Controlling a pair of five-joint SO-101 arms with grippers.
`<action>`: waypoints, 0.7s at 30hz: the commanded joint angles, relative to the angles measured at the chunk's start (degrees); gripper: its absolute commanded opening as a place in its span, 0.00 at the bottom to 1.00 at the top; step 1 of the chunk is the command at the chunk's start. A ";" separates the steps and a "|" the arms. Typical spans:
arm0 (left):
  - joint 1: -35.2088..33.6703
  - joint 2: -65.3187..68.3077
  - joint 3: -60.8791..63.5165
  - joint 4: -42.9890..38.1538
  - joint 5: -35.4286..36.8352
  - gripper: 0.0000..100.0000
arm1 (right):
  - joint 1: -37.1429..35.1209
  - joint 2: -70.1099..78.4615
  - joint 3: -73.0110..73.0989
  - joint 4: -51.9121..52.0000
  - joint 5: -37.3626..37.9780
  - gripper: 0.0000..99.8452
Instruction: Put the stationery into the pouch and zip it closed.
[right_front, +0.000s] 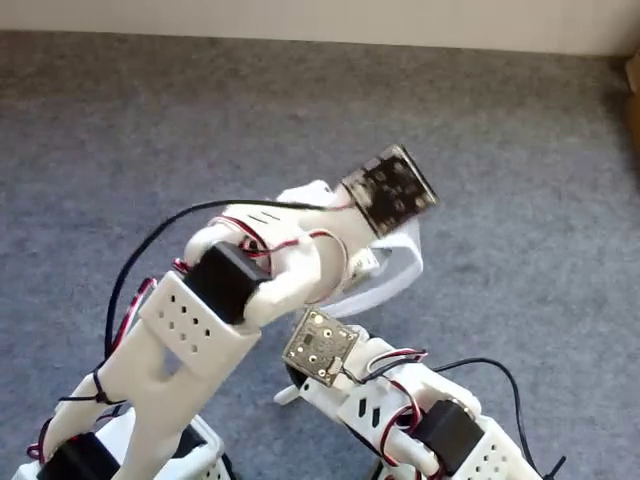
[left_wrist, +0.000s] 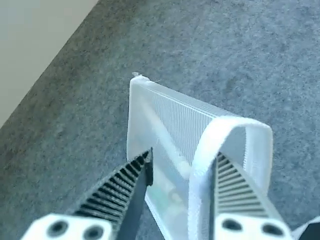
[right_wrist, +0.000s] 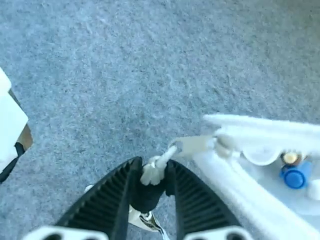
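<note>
Grey carpet (right_front: 500, 120): mesh pouch (left_wrist: 170, 115), mouth unzipped, worked by both arms.
Right gripper (right_wrist: 150, 175), nearly closed, pinches the zip pull (right_wrist: 159, 167) at the mouth's near end, and the mouth's long axis runs away from it. Left gripper (left_wrist: 183, 159), jaws apart, straddles the rim. The right wrist view looks inside at blue stationery (right_wrist: 295, 175); the left wrist view gives the mesh wall.
</note>
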 joint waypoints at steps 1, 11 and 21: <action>1.98 -1.01 -1.89 -1.58 -1.05 0.19 | -0.48 -1.27 -0.40 0.57 0.62 0.01; -0.57 -1.19 -10.33 -0.18 1.41 0.19 | -0.22 -1.36 -0.40 0.48 0.62 0.01; -1.45 -1.19 -23.87 12.84 1.76 0.19 | 4.53 -1.36 -1.01 0.57 0.53 0.01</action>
